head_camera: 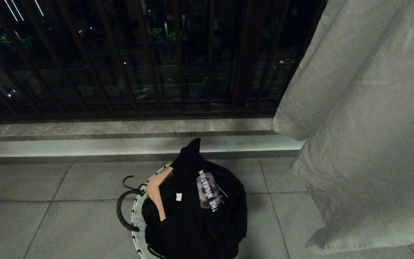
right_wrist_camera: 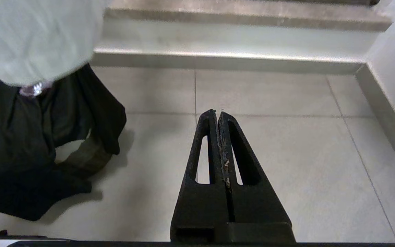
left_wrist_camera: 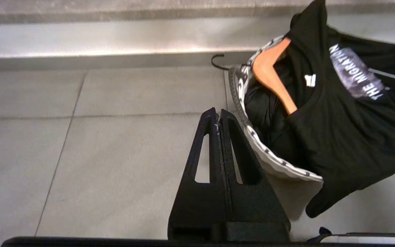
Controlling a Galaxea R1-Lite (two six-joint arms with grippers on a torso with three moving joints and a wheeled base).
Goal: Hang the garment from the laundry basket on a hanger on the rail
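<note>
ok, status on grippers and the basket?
Left gripper, right gripper shut, empty. Black T-shirt on wooden hanger in laundry basket. Pale curtain hangs right.

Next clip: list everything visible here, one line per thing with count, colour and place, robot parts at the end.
laundry basket: one, white with black pattern, on the floor tiles near the bottom middle of the head view.
garment: one, black T-shirt with white lettering, heaped in the basket and spilling over its rim.
hanger: one, wooden with a dark hook, in the basket, partly inside the T-shirt's neck.
curtain: one, pale grey, hanging at the right.
railing: one, dark bars, behind the stone step.
floor tiles: grey, throughout.
left gripper: one, black, fingers shut, above the tiles beside the basket.
right gripper: one, black, fingers shut, above bare tiles.
</note>
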